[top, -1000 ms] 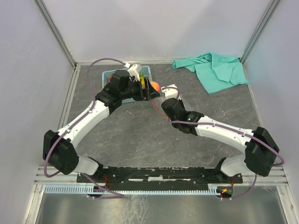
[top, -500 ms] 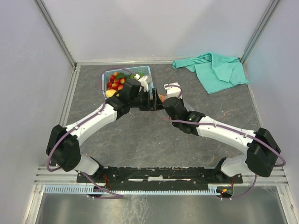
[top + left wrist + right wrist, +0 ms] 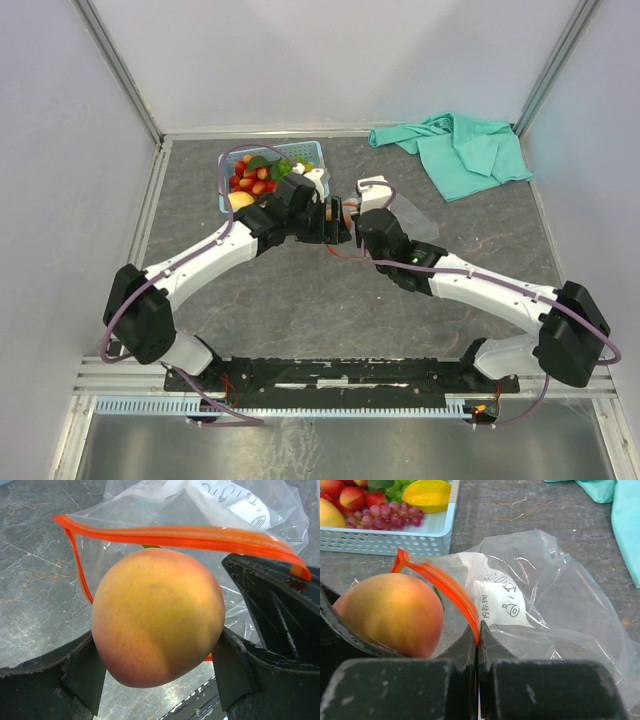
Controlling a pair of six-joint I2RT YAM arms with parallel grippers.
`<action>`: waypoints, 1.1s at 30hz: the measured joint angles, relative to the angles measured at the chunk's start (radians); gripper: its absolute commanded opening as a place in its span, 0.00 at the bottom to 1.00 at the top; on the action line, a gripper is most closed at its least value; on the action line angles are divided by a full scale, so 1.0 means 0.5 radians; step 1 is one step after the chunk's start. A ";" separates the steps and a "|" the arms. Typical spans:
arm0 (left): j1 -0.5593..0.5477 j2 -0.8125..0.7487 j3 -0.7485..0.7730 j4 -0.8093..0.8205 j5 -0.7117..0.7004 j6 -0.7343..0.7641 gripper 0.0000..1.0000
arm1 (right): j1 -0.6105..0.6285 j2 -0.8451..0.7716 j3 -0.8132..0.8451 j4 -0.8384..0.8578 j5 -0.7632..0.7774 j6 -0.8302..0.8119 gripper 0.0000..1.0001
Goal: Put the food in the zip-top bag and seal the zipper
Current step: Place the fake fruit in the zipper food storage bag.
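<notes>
Peach [image 3: 157, 615] tight in left end effector [image 3: 159, 652] at zip-top bag [image 3: 560, 605] mouth; zipper [image 3: 440, 582] tight in right end effector [image 3: 478, 642].

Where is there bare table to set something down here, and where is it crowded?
Free: the table bordered by left arm, right arm and base rail; the strip between basket and teal cloth. Crowded: centre, where left gripper with peach meets right gripper pinching the zip-top bag.

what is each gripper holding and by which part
The left gripper clamps the peach across its sides; the right gripper pinches the bag by its orange zipper strip.
</notes>
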 measured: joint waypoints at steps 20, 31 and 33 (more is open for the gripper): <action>-0.098 0.005 0.124 -0.451 -0.758 0.047 0.41 | -0.018 -0.049 -0.059 0.091 -0.317 0.268 0.01; -0.116 -0.124 0.118 -0.350 -0.592 0.101 0.61 | -0.035 0.008 -0.058 0.172 -0.475 0.330 0.01; -0.130 -0.124 0.118 -0.349 -0.593 0.101 0.63 | -0.042 0.019 -0.058 0.185 -0.492 0.346 0.02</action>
